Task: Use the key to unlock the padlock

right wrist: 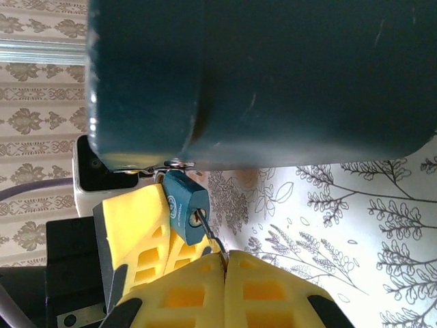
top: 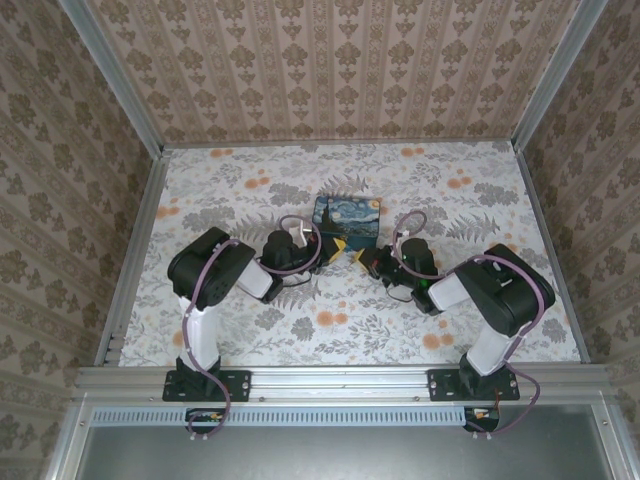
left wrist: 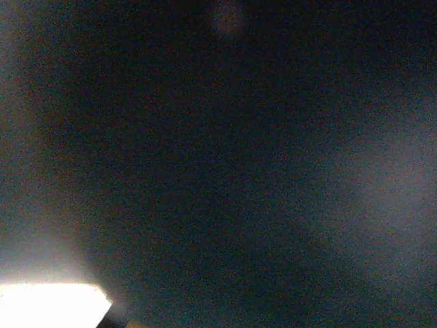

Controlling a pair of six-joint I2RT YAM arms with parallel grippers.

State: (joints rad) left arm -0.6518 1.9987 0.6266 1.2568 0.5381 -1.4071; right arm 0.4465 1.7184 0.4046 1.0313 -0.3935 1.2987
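My right gripper (right wrist: pixel 225 258) has its pads pressed together on the key (right wrist: pixel 213 238). The head is buried between them, and a thin shank runs out past the tips.

The padlock (right wrist: pixel 186 213) hangs just beyond those tips, up and a little to their left in the wrist view, from a hasp (right wrist: pixel 179 163) on the lower edge of the box (right wrist: pixel 273 82). Its long axis tilts, with the shackle end up at the hasp and the keyhole end down toward me. The shank appears to meet the keyhole face, so key and lock look joined, though I cannot tell how deep the key sits.

The shank lies roughly in line with the padlock body, from my fingertips toward the hasp. The coming turn depends on that line. I judge the wrist must roll about the shank without dragging it sideways, or the dangling lock will swing off.

My left gripper (top: pixel 335 244) is shut and sits just to the left of my right tips, with its yellow fingers (right wrist: pixel 133 232) touching or nearly touching the padlock's far side. I cannot tell whether it pinches the lock or only braces it. Its own camera is pressed too close to the box to help. The right gripper is the one nearer the keyhole.
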